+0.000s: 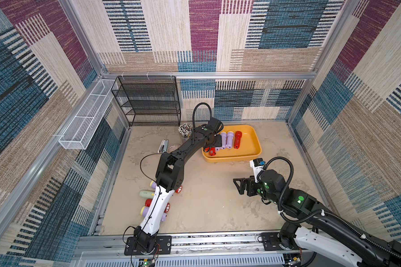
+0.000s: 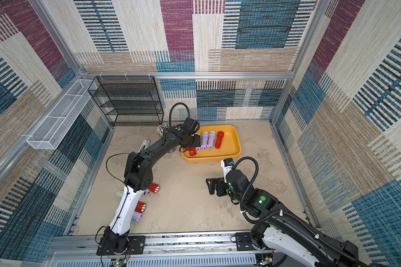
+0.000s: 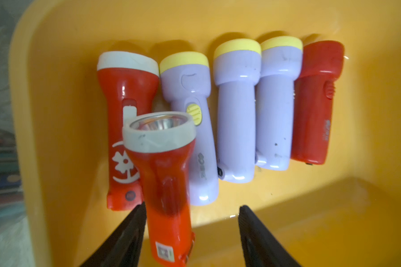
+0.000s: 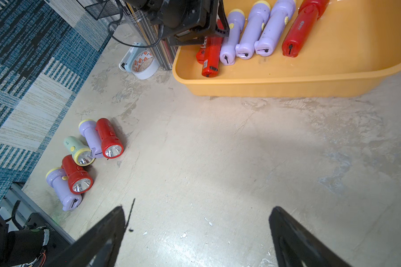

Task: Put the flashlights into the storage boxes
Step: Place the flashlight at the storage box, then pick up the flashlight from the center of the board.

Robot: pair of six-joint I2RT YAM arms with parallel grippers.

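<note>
My left gripper (image 3: 191, 206) hung inside the tray (image 3: 333, 219) at its left end. Its jaws stood apart, and a red torch (image 3: 164, 175) lay between them, close against one finger and clear of the other, so I judged it was not clamped. Its head sat over the end of a row (image 3: 236, 111) of five torches on the tray floor, but I could not tell whether it rested on them. My right gripper (image 4: 198, 207) hovered wide open and empty over bare table (image 4: 241, 150), just outside the tray's near wall. Five loose torches (image 4: 83, 159) lay in a huddle well away from the tray.

They looked like light, stiff, hollow plastic with a glossy finish, so likely slippery, and round enough to roll. I reckoned the best hold was across the narrow barrel just behind the flared head, which would stop a slide. I would keep clear of the lens.
</note>
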